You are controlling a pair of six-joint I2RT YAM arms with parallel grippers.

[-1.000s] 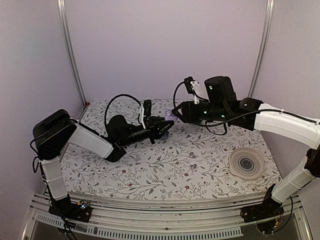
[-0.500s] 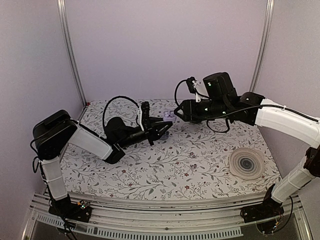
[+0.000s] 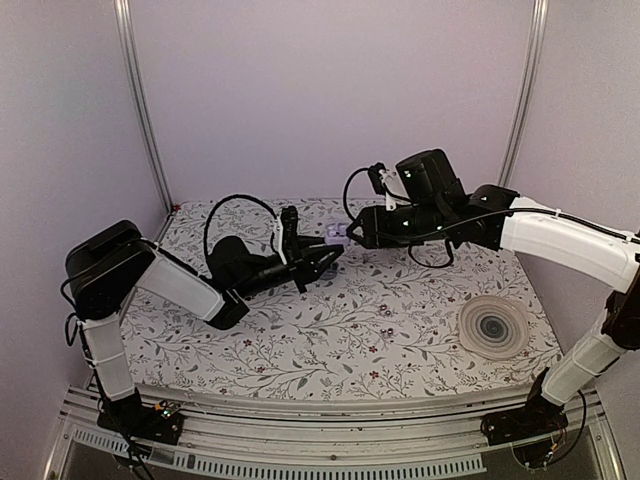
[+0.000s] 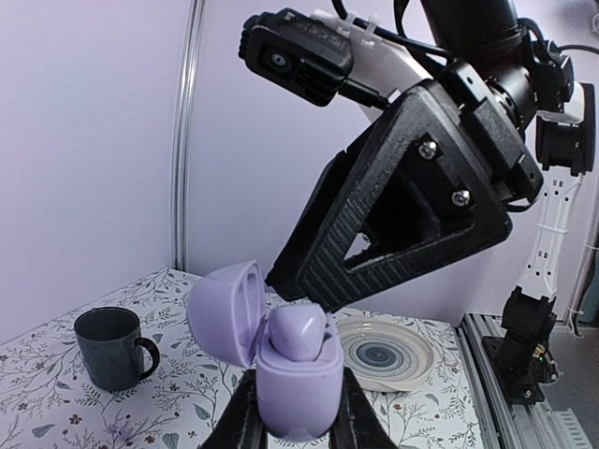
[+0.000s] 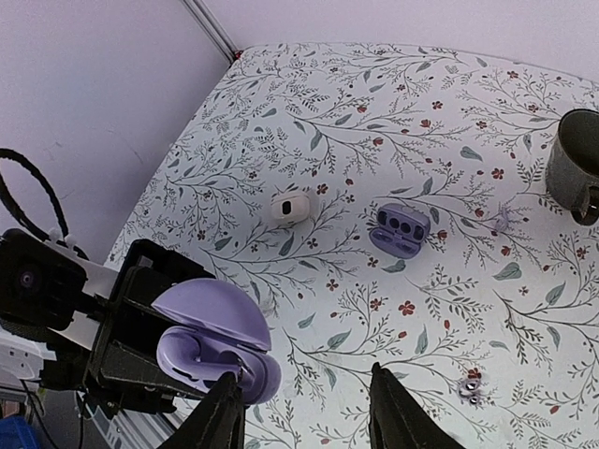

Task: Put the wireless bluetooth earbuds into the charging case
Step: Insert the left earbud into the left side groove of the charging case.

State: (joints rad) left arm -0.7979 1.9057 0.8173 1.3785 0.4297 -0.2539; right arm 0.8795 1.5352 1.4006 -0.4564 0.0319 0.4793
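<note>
My left gripper (image 4: 298,416) is shut on the lower half of the lilac charging case (image 4: 295,388) and holds it upright above the table, its lid hinged open to the left. One lilac earbud (image 4: 298,332) sits in the case's top. My right gripper (image 5: 304,416) is open and empty, right over the case (image 5: 211,351); its left finger (image 5: 227,412) is at the case's rim. In the top view the two grippers meet at the back middle, left gripper (image 3: 322,252) below right gripper (image 3: 350,233), with the case (image 3: 335,235) between them.
On the table lie a small blue-violet open case with sockets (image 5: 401,229), a white square case (image 5: 290,206) and a small shiny piece (image 5: 471,390). A dark mug (image 5: 576,164) stands at the back. A ringed plate (image 3: 492,327) lies at the right front.
My right gripper has moved left and down until it is against the case. My left gripper has held the case in place.
</note>
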